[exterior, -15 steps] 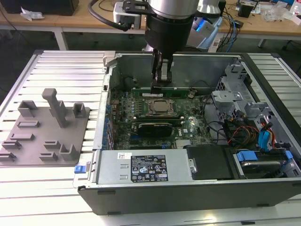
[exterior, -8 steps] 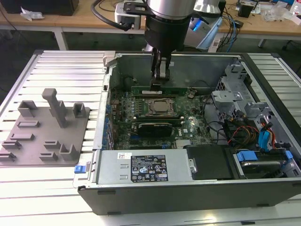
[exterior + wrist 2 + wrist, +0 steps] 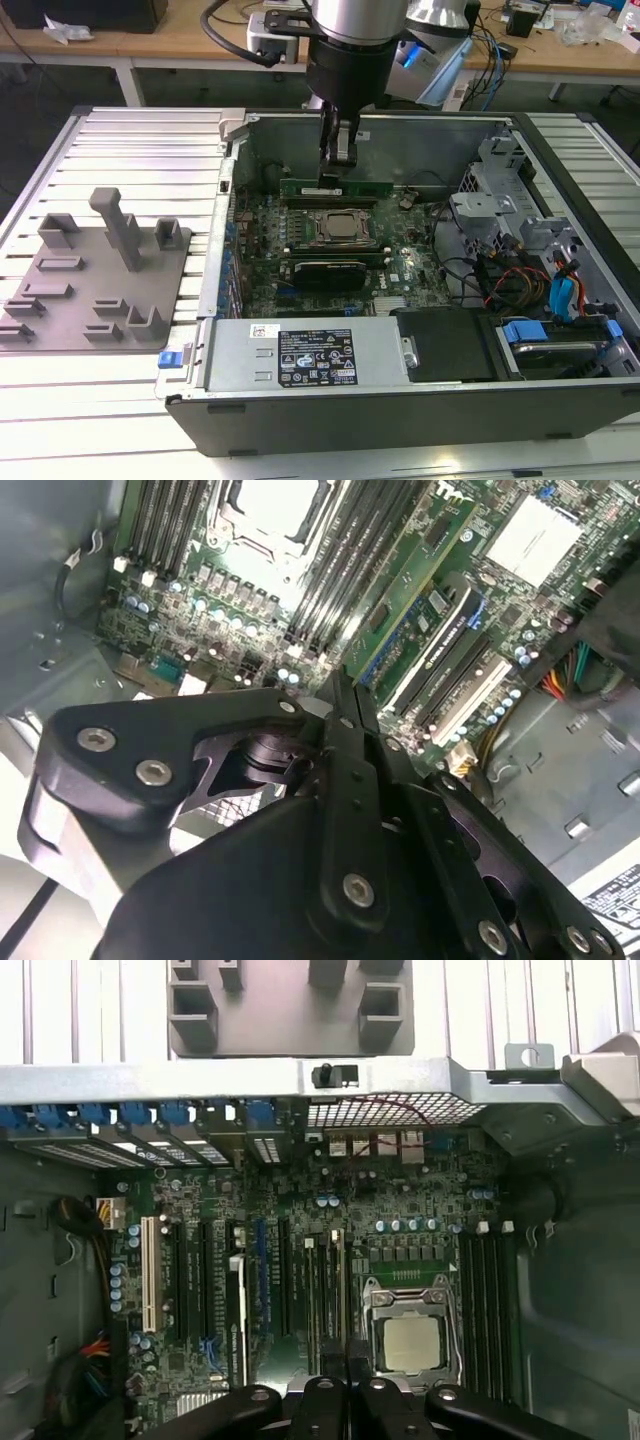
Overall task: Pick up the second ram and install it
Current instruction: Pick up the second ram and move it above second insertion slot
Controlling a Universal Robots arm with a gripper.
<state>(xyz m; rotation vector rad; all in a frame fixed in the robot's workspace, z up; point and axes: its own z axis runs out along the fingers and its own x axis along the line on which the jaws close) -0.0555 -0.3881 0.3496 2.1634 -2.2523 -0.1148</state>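
Black gripper, jaws drawn together, hangs inside the case directly over the ram, which stands on edge just beyond the CPU socket, long axis across the exterior view; whether the tips pinch its top edge is unclear.
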